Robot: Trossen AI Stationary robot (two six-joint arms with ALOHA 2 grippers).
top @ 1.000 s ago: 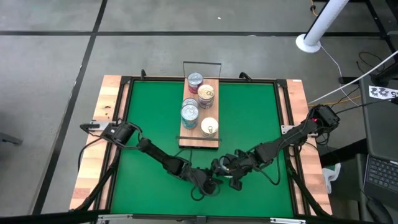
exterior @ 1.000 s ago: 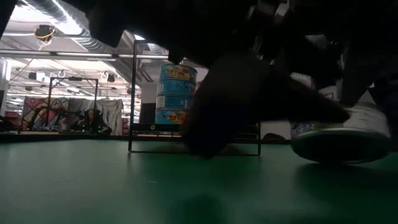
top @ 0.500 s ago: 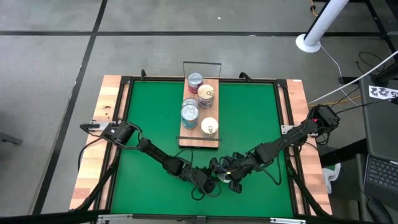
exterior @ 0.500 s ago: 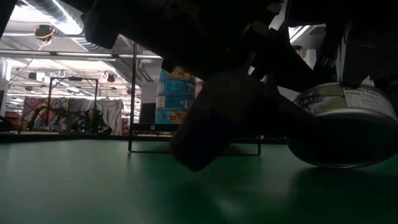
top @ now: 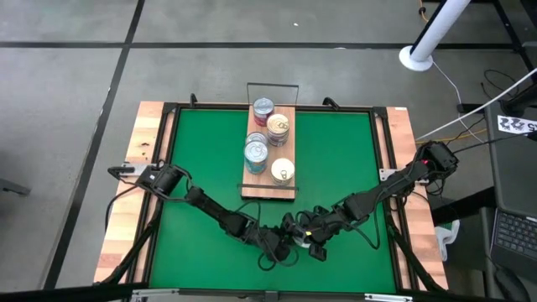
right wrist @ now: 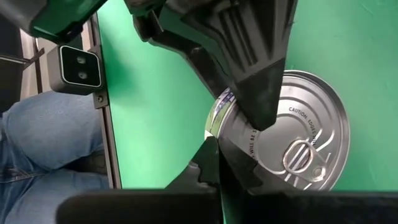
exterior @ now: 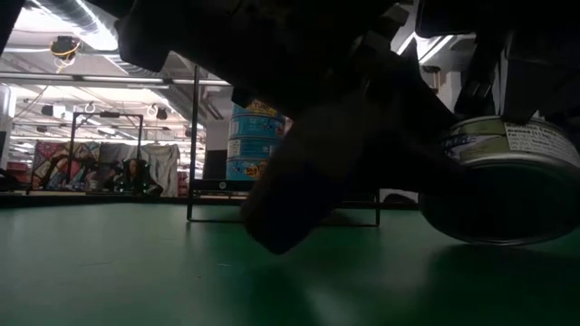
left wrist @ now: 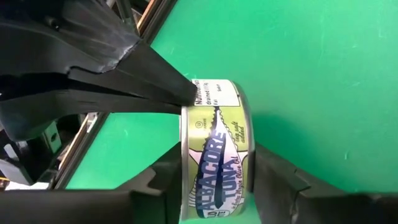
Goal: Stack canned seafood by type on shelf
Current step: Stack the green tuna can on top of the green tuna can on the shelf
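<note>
A tuna tin [left wrist: 217,155] with a silver pull-tab lid [right wrist: 298,143] stands tilted on its rim on the green mat [top: 336,168], near the table's front edge. My left gripper [left wrist: 217,199] is shut on it, and my right gripper [right wrist: 217,171], shut, meets it from the other side. Both grippers crowd together in the high view [top: 294,239]. The shelf [top: 268,186] lies at the far middle with several tins [top: 256,153] on it. In the low view, blue-labelled tins [exterior: 258,136] stand stacked there. My left gripper pinches the tin's two flat faces, lid [right wrist: 280,124] and bottom, between its two fingers [left wrist: 280,186]. It comes slanting down from the table's left. The tin leans, its lower rim [exterior: 494,237] on the mat. My right gripper presses its shut fingertips [left wrist: 155,87] against the lid's rim [left wrist: 186,107], slanting down from the table's right.
Thin wire rails [exterior: 195,136] close the shelf's short ends. A small camera block [right wrist: 81,67] sits at the table's near edge, with a person's knee in jeans [right wrist: 50,143] beyond it. A wooden border [top: 126,210] frames the mat. Bare mat lies left and right of the shelf.
The tin was already tilted a second ago. Its near side has since risen, so it now leans more steeply. Both arms have stayed close about it near the table's front edge.
</note>
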